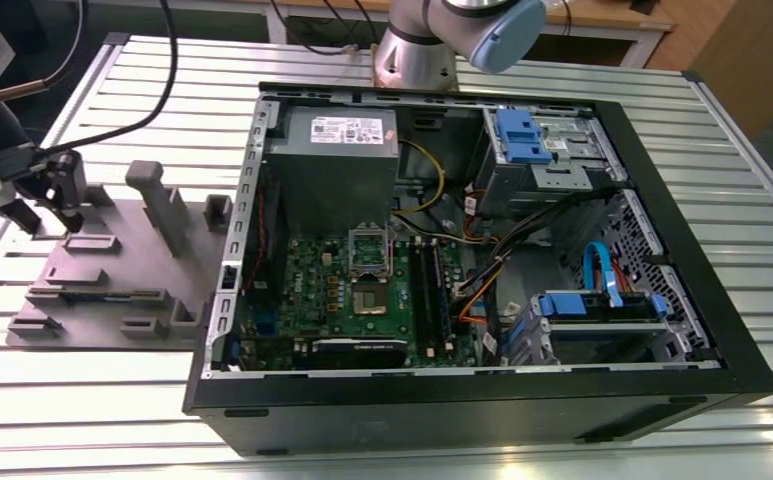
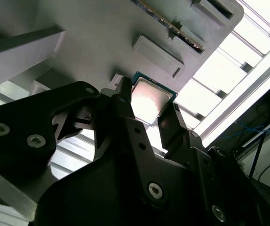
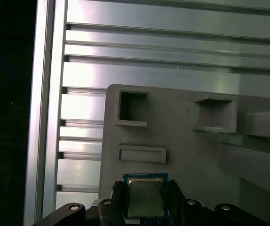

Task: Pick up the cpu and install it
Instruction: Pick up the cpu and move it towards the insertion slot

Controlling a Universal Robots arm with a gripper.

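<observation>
Exterior view: the pincer (image 1: 47, 215) hangs over the end of a grey holder tray (image 1: 119, 272) nearest the exterior view's left, on the slatted metal worktop (image 1: 706, 150). Just beside the tray, towards the exterior view's right, an open computer case (image 1: 493, 405) lies on its side. The green motherboard (image 1: 313, 290) inside it is well apart from the pincer.

Second wrist view: the cpu (image 2: 150, 98) sits between the two black fingers (image 2: 124, 106), silvery top facing the camera. One finger presses on each of two opposite edges, so the pincer is closed down to the chip's width and grips it. The grey tray lies behind it.

First wrist view: the cpu shows square-on, again pinched between the fingers at two opposite sides. It is over the tray, near a shallow rectangular block (image 3: 142, 154). The chip is raised off the tray.
</observation>
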